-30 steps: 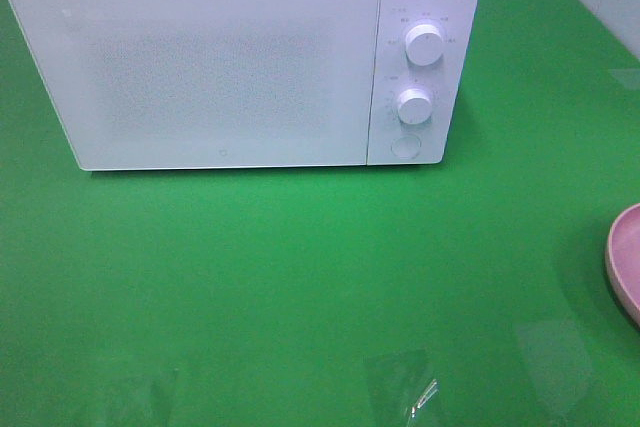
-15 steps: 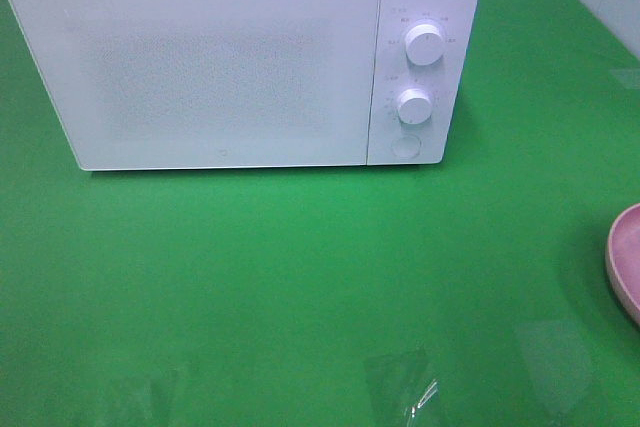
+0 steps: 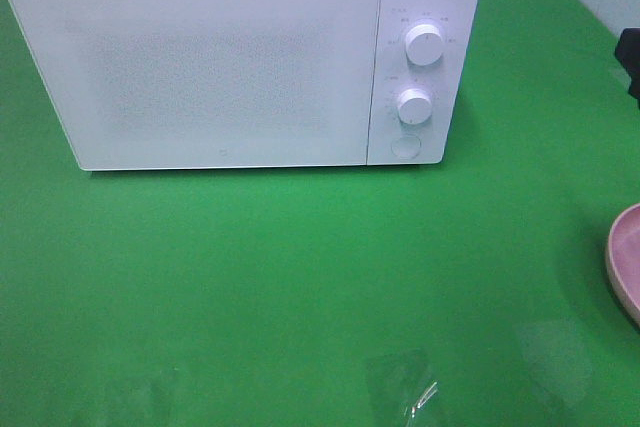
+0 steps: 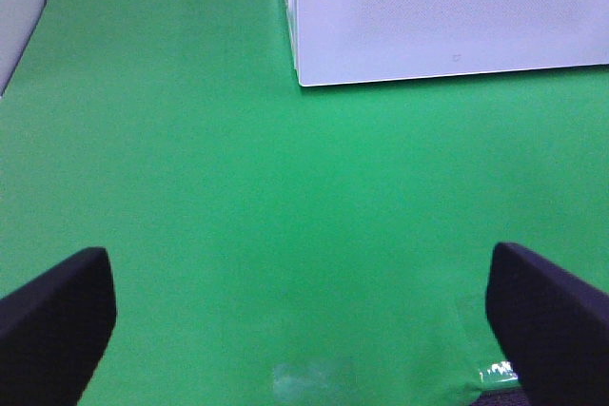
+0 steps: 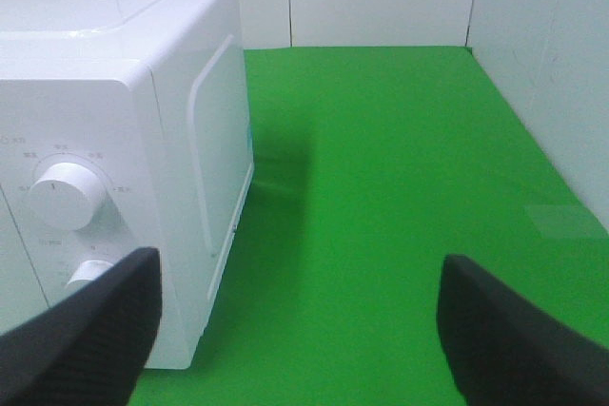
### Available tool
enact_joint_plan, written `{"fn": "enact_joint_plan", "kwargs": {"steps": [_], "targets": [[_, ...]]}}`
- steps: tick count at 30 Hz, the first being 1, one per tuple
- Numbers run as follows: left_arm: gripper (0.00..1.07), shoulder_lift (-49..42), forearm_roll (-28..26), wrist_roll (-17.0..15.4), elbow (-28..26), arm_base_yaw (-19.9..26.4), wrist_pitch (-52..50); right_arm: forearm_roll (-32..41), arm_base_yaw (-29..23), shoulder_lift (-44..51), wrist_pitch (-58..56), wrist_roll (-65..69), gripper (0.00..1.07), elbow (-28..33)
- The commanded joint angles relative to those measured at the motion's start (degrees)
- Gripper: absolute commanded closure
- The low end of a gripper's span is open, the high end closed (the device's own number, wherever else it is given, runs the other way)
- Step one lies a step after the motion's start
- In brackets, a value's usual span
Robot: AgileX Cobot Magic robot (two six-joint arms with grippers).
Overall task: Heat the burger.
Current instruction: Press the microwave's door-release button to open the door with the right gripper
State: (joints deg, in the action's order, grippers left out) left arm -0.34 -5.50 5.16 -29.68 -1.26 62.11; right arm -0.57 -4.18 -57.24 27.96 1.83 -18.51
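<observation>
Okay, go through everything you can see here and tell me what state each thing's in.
Microwave door, shut.
Plate, mostly out of frame, visible part bare.
Left gripper, open, holding nothing.
Right gripper, open, holding nothing.

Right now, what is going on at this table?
Nothing is being handled. The white microwave stands with its door shut on the green table. The left gripper and the right gripper are both open and empty, with the microwave in their view. Only the rim of a pink plate shows at the high view's right edge; the burger is not in view.
</observation>
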Motion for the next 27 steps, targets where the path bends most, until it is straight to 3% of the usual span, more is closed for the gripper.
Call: {"fn": "enact_joint_plan", "kwargs": {"steps": [1, 5, 7, 11, 23, 24, 26, 27], "targets": [[0.09, -1.32, -0.34, 0.06, 0.11, 0.11, -0.86, 0.23, -0.80, -2.98, 4.41, -0.97, 0.32, 0.06], [0.09, -1.32, -0.34, 0.06, 0.11, 0.11, -0.86, 4.01, -3.95, -7.45, 8.25, -5.73, 0.32, 0.06], [0.09, -1.32, -0.34, 0.06, 0.11, 0.11, -0.86, 10.66, -9.57, -12.66, 13.87, -15.18, 0.32, 0.06], [0.09, -1.32, -0.34, 0.06, 0.11, 0.11, -0.86, 18.39, -14.78, -17.30, 19.08, -20.68, 0.32, 0.06], [0.09, -1.32, -0.34, 0.06, 0.11, 0.11, -0.86, 34.03, -30.31, -26.36, 33.69, -25.73, 0.32, 0.06], [0.09, -1.32, -0.34, 0.06, 0.11, 0.11, -0.86, 36.61, -33.58, -27.79, 35.64, -25.73, 0.32, 0.06], [0.09, -1.32, -0.34, 0.06, 0.11, 0.11, -0.86, 38.22, -35.12, -28.59, 36.67, -25.73, 0.32, 0.06], [0.09, -1.32, -0.34, 0.06, 0.11, 0.11, -0.86, 42.80, -39.19, -31.11, 39.59, -25.73, 0.32, -0.06]]}}
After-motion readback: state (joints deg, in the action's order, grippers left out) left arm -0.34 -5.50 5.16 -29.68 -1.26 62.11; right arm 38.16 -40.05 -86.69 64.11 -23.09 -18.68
